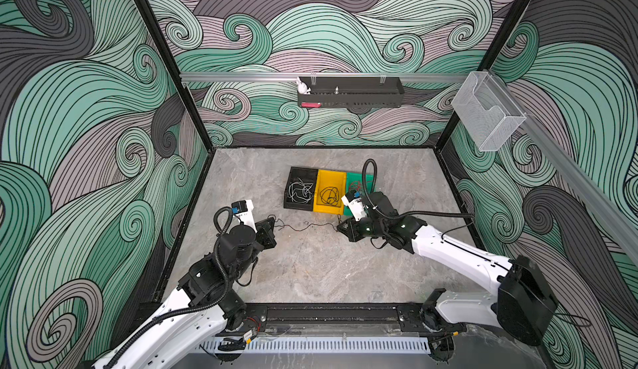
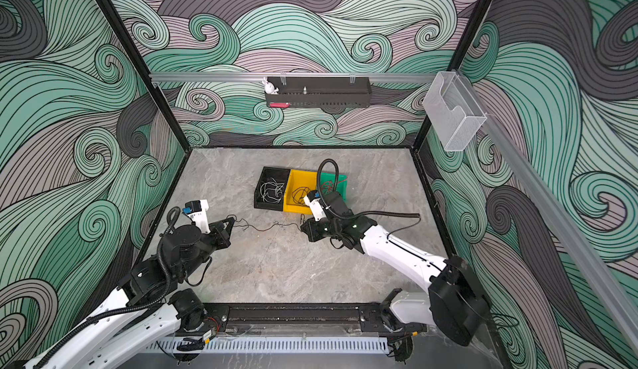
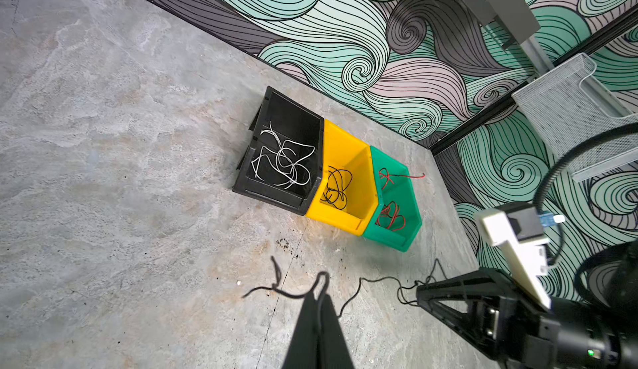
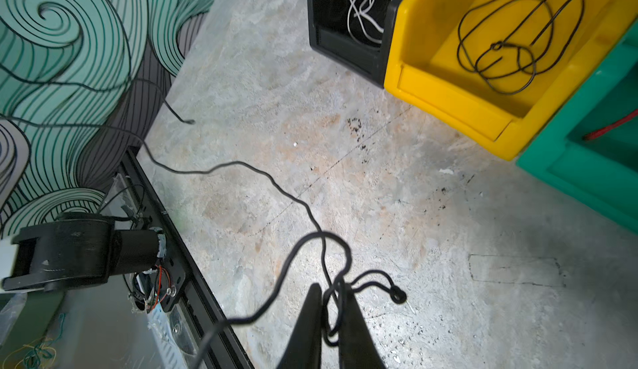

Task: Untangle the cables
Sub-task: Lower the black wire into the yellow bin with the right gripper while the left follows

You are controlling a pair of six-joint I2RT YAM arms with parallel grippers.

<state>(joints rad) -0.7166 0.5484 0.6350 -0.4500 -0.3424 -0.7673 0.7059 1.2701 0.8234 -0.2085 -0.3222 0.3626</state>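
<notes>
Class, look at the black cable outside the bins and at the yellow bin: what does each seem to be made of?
Black cable: probably plastic-sheathed wire with a matt finish; it is thin and keeps its kinks and loops.
Yellow bin: likely moulded plastic, smooth and faintly glossy; the colour is even and the lip is rounded.

green bin (image 1: 350,177) half hidden, red cables (image 1: 356,187) obscured

I see a grey marbled tabletop (image 1: 310,267) carrying three bins that touch side by side: a black plastic bin (image 1: 303,172), a yellow plastic bin (image 1: 331,177) in the middle and a green plastic bin (image 1: 354,179). On the back rail hangs a black perforated metal tray (image 1: 362,99), with a small white rabbit figurine (image 1: 303,86) at its left end. A white wire-mesh holder (image 1: 486,115) hangs on the right wall.
</notes>
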